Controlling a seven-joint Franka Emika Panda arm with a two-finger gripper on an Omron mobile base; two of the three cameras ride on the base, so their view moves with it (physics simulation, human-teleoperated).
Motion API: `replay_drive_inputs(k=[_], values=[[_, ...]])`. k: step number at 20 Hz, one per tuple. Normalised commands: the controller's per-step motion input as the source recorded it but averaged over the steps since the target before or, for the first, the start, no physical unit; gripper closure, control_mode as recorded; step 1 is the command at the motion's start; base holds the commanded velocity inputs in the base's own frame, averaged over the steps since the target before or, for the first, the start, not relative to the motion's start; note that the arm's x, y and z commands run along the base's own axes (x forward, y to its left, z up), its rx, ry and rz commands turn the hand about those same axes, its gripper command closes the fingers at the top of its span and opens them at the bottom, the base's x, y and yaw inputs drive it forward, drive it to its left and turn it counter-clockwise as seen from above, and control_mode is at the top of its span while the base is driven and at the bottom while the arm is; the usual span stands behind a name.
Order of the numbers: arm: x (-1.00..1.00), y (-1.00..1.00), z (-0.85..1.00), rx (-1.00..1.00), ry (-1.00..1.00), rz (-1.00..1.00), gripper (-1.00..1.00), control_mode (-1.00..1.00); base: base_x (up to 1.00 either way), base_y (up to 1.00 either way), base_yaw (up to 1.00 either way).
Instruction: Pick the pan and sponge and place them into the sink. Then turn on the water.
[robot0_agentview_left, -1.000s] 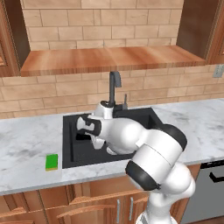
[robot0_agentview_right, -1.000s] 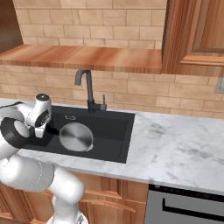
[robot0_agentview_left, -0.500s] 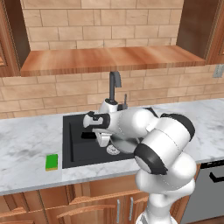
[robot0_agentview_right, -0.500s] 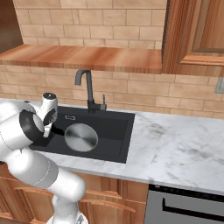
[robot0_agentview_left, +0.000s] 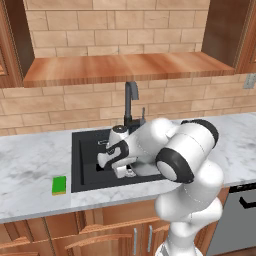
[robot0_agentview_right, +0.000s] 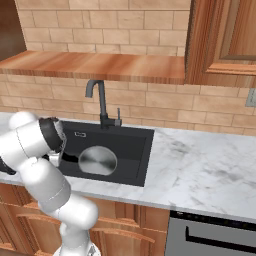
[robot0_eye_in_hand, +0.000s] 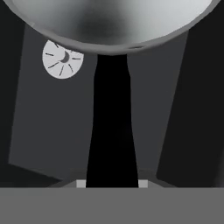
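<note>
The silver pan (robot0_agentview_right: 97, 161) is down inside the black sink (robot0_agentview_right: 135, 150), toward its right half. My gripper (robot0_eye_in_hand: 112, 183) is shut on the pan's black handle (robot0_eye_in_hand: 112, 131), which runs straight up the hand view to the pan's rim (robot0_eye_in_hand: 109, 26). In the left base view the hand (robot0_agentview_left: 116, 159) hangs over the basin (robot0_agentview_left: 80, 165), and my arm hides most of the pan. The green sponge (robot0_agentview_left: 59, 185) lies on the marble counter just left of the sink. No water runs from the dark faucet (robot0_agentview_left: 131, 102).
The sink's round silver drain (robot0_eye_in_hand: 63, 59) shows left of the pan's handle in the hand view. Marble counter (robot0_agentview_right: 210, 170) stretches right of the sink. A brick wall and a wooden shelf (robot0_agentview_left: 125, 67) rise behind the faucet. A dishwasher front (robot0_agentview_right: 215, 235) sits low at the right.
The arm's elbow has swung right and forward. The hand has dropped lower into the basin, still holding the pan, which shifted slightly right.
</note>
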Motion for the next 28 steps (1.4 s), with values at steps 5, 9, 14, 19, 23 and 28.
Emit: replay_drive_inputs(k=[5, 9, 14, 19, 23, 28], values=[[0.15, -0.35, -0.04, -0.06, 0.0, 0.0, 1.0, -1.0, 0.0, 0.0, 0.0], [0.13, -0.31, 0.0, 0.0, 0.0, 0.0, 1.0, -1.0, 0.0, 0.0, 0.0], [0.15, -0.22, -0.02, 0.0, 0.0, 0.0, 1.0, -1.0, 0.0, 0.0, 0.0], [0.16, -0.08, -0.12, 0.0, 0.0, 0.0, 1.0, -1.0, 0.0, 0.0, 0.0], [0.28, -0.05, -0.07, 0.01, 0.0, 0.0, 1.0, -1.0, 0.0, 0.0, 0.0], [0.41, -0.02, -0.03, 0.01, 0.0, 0.0, 1.0, -1.0, 0.0, 0.0, 0.0]])
